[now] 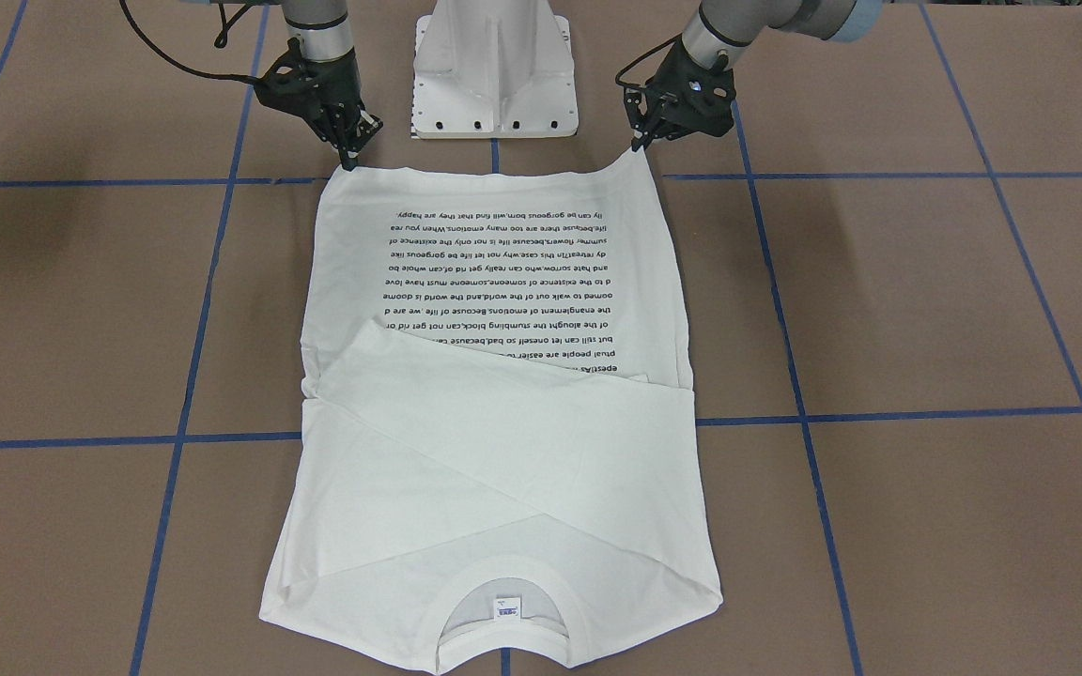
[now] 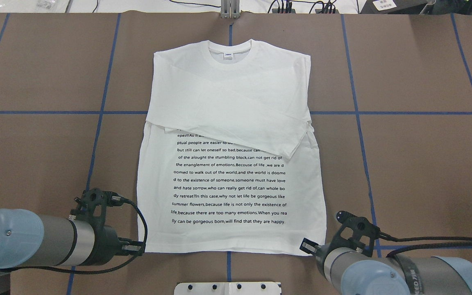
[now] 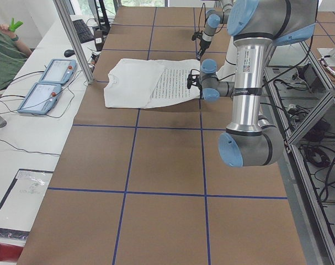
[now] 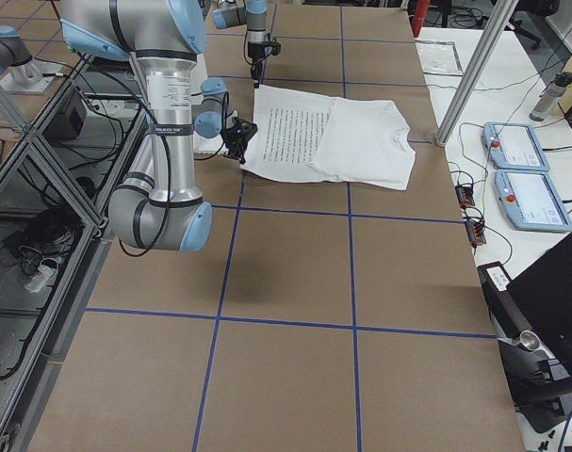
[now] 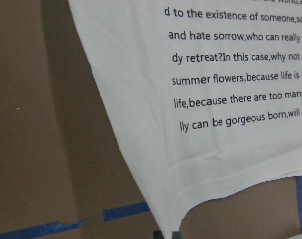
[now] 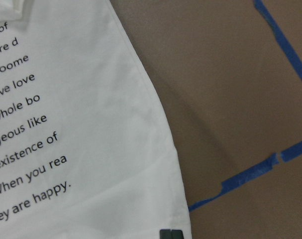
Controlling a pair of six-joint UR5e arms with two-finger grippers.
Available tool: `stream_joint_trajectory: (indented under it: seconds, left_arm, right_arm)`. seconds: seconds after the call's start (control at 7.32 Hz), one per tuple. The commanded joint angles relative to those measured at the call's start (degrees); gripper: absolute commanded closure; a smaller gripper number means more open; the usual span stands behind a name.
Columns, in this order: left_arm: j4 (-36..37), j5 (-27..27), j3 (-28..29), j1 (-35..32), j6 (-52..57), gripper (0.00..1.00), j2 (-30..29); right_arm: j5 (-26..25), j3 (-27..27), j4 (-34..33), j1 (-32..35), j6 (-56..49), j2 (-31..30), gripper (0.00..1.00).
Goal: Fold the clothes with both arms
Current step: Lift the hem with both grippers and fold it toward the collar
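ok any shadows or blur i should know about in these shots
Front-facing: shirt evenly lit, text sharp, a soft shadow on the table at that view's left. Left wrist: text crisp, dark shadow band on the table beside the shirt's edge. Right wrist: print a little soft, shadow beside the edge too. Side views: text too small to read.

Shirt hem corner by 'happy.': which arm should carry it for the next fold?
Right. The right claw is pinched on that corner of the shirt; the left claw holds the opposite hem corner, across the shirt.
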Motion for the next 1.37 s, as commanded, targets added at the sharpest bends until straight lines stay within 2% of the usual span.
stream_joint_trajectory:
  seconds: [0.0, 0.14, 0.27, 0.41, 0.55, 0.68, 0.96, 1.23]
  left_arm:
    - [11.4, -6.2, -11.4, -1.4, 0.0, 1.0, -0.2]
    - [20.0, -9.4, -19.2, -3.3, 0.0, 1.0, -1.0]
    - [25.8, -12.7, -22.2, -7.7, 0.8, 1.0, -2.4]
    - [28.1, -14.0, -21.3, -11.0, 2.5, 1.0, -5.7]
    - [30.6, -14.0, -19.8, -13.3, 5.6, 1.0, -8.0]
    - [32.6, -13.9, -15.4, -18.4, 7.6, 1.0, -12.1]
    - [41.3, -14.2, -6.3, -28.1, 17.4, 1.0, -23.4]
    - [41.6, -13.8, 1.0, -33.5, 24.0, 1.0, -26.1]
  right_arm:
    - [7.1, 15.6, -18.7, 2.5, -0.3, 2.4, 1.0]
    - [11.3, 21.5, -29.6, 5.0, -1.8, 8.6, 1.0]
    - [13.7, 22.2, -39.0, 8.8, -6.8, 16.7, 1.0]
    - [13.7, 21.7, -41.0, 11.5, -13.4, 19.1, 1.0]
    - [13.8, 19.8, -40.8, 15.2, -19.9, 20.0, 1.0]
    - [14.7, 16.7, -40.7, 20.9, -27.6, 22.0, 1.0]
    - [19.9, 8.5, -36.7, 31.4, -34.4, 24.8, 1.0]
    - [21.8, -1.2, -29.6, 37.4, -39.3, 26.5, 1.0]
